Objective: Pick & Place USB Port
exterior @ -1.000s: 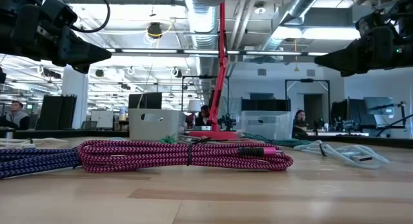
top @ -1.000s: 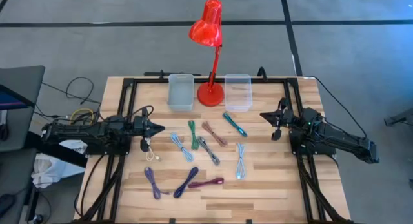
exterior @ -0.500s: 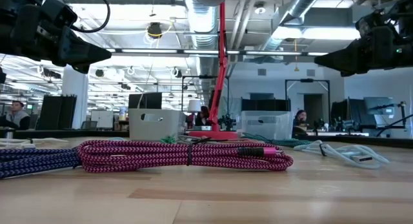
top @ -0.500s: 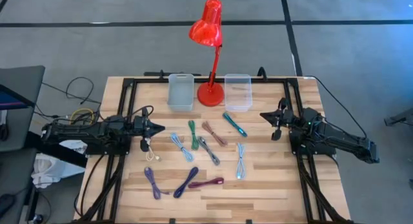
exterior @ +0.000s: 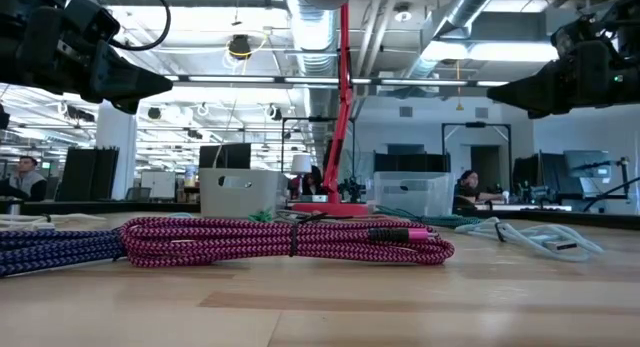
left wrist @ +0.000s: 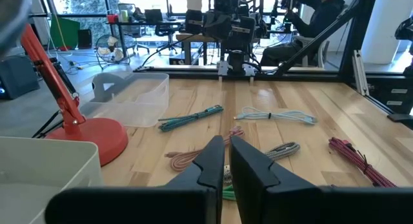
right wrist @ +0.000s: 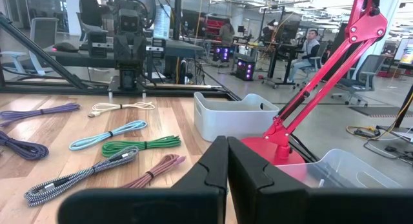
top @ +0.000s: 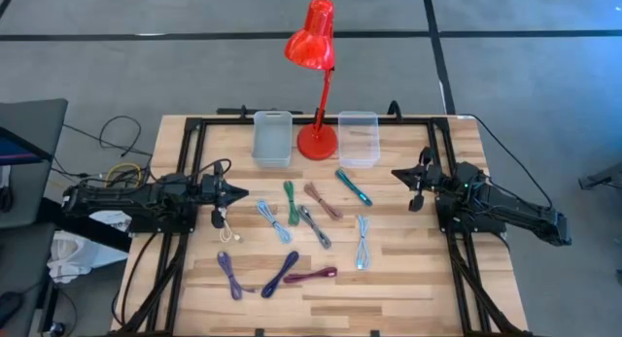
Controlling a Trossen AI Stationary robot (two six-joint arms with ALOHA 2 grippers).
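Several coiled USB cables lie flat on the wooden table: white point(top: 225, 223), light blue point(top: 273, 220), green point(top: 291, 202), pink point(top: 323, 199), grey point(top: 314, 225), teal point(top: 354, 186), a second light blue point(top: 362, 242), purple point(top: 229, 274), dark blue point(top: 280, 273) and magenta point(top: 311, 276). The magenta cable point(exterior: 290, 240) fills the low view's foreground. My left gripper point(top: 241, 193) hovers shut above the table's left side, near the white cable. My right gripper point(top: 397, 173) hovers shut at the right side, right of the teal cable. In the wrist views both grippers, left point(left wrist: 227, 161) and right point(right wrist: 227, 161), hold nothing.
A grey bin point(top: 273, 137) and a clear bin point(top: 359, 136) stand at the table's far edge, with a red desk lamp's base point(top: 317, 141) between them. Bare wood lies along the near edge and the right side. People sit in the room beyond.
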